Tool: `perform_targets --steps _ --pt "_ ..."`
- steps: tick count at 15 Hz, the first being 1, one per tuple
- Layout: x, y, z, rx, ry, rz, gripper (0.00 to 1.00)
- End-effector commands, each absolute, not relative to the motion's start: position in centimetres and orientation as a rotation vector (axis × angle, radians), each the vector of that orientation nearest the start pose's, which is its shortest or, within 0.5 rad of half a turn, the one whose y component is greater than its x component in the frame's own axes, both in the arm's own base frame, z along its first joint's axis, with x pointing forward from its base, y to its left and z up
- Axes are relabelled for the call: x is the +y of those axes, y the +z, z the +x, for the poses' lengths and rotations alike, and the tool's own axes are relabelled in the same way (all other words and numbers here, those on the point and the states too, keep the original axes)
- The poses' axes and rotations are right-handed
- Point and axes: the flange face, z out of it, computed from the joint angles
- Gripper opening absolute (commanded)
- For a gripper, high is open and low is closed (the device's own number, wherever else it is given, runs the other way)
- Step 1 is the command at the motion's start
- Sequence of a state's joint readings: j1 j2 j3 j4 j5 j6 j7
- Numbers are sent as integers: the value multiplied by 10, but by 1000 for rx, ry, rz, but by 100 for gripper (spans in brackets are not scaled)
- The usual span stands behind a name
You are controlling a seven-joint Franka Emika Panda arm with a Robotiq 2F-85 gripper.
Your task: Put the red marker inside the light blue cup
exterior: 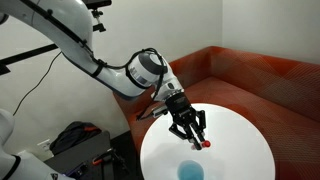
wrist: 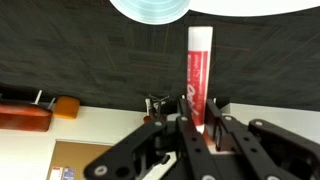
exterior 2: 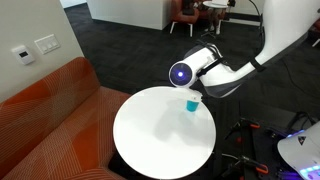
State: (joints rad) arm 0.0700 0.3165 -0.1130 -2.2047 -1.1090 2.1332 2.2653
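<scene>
The black gripper (exterior: 195, 138) is clenched on the thin red marker (wrist: 197, 75) and holds it over the round white worktop (exterior: 240, 140), near the small light blue cup (exterior: 190, 172).

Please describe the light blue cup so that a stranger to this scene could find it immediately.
Find the round white table beside the orange sofa. The light blue cup stands on it near the edge. It is round and blue, unlike the thin red marker held in the gripper.
</scene>
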Motion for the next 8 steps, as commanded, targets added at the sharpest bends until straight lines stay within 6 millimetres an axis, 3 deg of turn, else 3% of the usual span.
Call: perform_targets --steps 1,8 --pt "-70 218 514 -1642 720 1667 5" --pt "-84 195 509 -1640 671 1632 5"
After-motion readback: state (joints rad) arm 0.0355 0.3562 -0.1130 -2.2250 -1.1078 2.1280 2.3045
